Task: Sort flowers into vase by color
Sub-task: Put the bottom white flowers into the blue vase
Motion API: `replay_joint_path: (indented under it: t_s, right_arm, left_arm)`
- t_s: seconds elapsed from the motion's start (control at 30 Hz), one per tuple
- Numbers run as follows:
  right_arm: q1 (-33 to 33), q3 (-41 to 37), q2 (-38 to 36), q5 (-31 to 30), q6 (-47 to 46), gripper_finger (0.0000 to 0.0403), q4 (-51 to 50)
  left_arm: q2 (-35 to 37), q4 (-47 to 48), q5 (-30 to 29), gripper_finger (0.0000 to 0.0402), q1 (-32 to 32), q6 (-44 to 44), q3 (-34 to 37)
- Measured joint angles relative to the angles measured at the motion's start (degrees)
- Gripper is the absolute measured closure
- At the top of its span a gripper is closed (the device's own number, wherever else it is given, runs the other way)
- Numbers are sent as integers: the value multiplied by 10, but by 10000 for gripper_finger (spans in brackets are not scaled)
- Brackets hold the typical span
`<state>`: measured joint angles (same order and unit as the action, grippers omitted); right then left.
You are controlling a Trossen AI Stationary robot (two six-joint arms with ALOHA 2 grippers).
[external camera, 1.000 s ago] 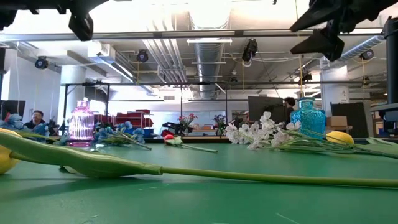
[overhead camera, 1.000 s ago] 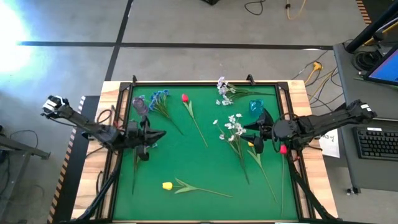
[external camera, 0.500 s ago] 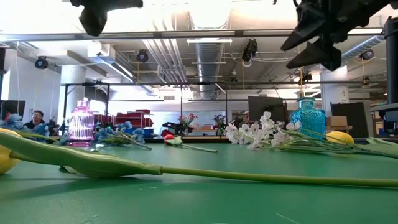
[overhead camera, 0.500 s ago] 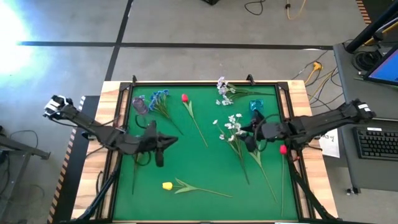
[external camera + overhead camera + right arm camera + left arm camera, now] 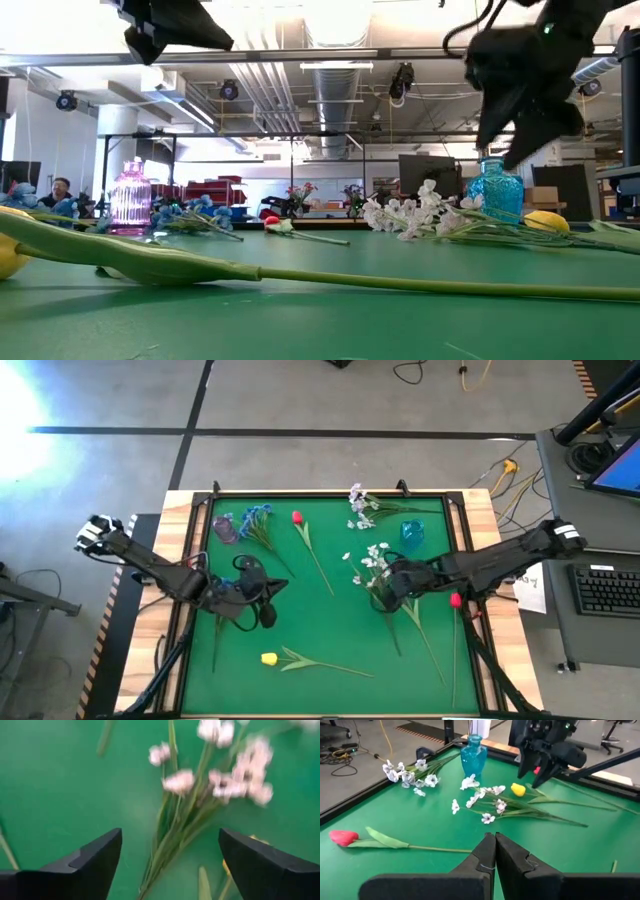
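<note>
Matt green felt-like table mat (image 5: 330, 630), glossy blue glass vase (image 5: 473, 761), pale wood table edge (image 5: 480, 510), matt black plastic hand (image 5: 495, 851)

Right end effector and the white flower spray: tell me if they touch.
Apart. The right wrist view shows the right end effector open, its fingers straddling the white flower spray with green mat visible between them.

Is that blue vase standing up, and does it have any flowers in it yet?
The blue vase stands upright and holds nothing; the flowers lie on the table.
</note>
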<state>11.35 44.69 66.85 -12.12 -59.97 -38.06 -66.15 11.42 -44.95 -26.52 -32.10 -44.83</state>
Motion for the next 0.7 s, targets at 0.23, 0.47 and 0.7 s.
replay_joint_path:
  t_s: [0.23,0.47,0.7]
  right_arm:
    - [3,14,84,32,-17,54,5]
    - [14,36,167,52,-20,65,10]
    - [14,55,221,52,-17,102,10]
  left_arm:
    - [6,-3,0,402,0,0,3]
    - [4,0,0,402,0,1,4]
    - [4,-1,0,402,0,12,4]
